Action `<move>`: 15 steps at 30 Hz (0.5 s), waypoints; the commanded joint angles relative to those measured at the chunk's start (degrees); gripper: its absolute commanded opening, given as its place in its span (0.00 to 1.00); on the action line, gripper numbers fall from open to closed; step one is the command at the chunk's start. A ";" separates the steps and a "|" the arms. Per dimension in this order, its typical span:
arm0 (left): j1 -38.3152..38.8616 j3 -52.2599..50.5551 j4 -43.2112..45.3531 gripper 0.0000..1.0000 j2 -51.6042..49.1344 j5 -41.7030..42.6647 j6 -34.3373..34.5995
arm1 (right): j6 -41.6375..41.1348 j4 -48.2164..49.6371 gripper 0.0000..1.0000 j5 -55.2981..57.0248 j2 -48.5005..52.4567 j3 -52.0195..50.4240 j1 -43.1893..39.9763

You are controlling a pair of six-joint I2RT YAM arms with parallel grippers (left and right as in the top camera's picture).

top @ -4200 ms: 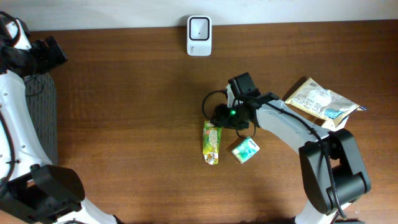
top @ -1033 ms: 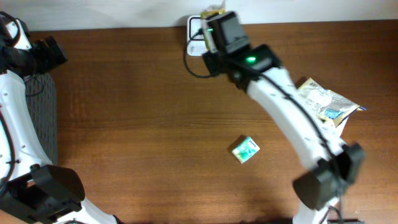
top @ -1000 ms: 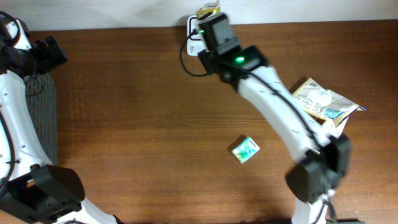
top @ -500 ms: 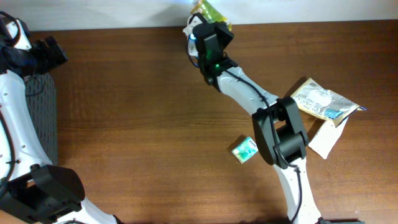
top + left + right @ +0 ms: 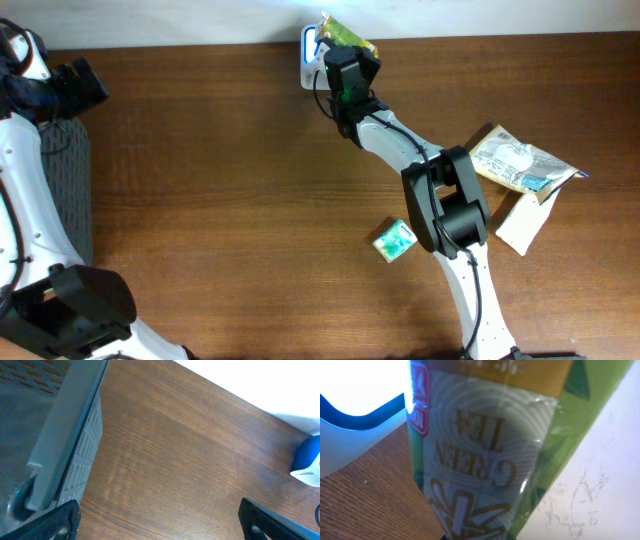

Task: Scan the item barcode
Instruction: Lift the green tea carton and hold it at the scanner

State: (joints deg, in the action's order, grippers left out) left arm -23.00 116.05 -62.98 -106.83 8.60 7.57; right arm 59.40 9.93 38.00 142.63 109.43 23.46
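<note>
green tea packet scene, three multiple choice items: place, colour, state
1. The green tea packet is: A) lying flat at the front B) held at the scanner C) nowhere in view
2. The small box is: A) green and white B) red C) black
3. The right end effector is: A) open and empty B) shut on nothing C) shut on the green tea packet

B, overhead shows it raised against the scanner; A, its top is green with white; C, the packet fills the right wrist view.

Tea packet (image 5: 485, 460) is green and gold — table (image 5: 200, 200) brown woodgrain
</note>
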 commanded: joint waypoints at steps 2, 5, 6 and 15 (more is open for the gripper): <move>-0.79 0.09 0.09 0.99 -0.20 -0.87 0.11 | 3.80 3.28 0.04 0.13 -0.37 1.49 0.68; -0.81 0.09 0.09 0.99 -0.20 -0.87 0.11 | 6.43 6.47 0.04 0.15 -0.37 1.49 1.62; -0.79 0.09 0.09 0.99 -0.20 -0.87 0.13 | 6.43 6.67 0.04 0.11 -0.37 1.49 1.70; -0.81 0.09 0.09 0.99 -0.20 -0.87 0.11 | 6.43 6.62 0.04 0.81 -0.44 1.49 2.43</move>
State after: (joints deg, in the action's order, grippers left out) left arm -23.00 116.05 -62.98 -106.83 8.60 7.57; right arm 66.48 15.42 38.02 142.69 109.43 25.61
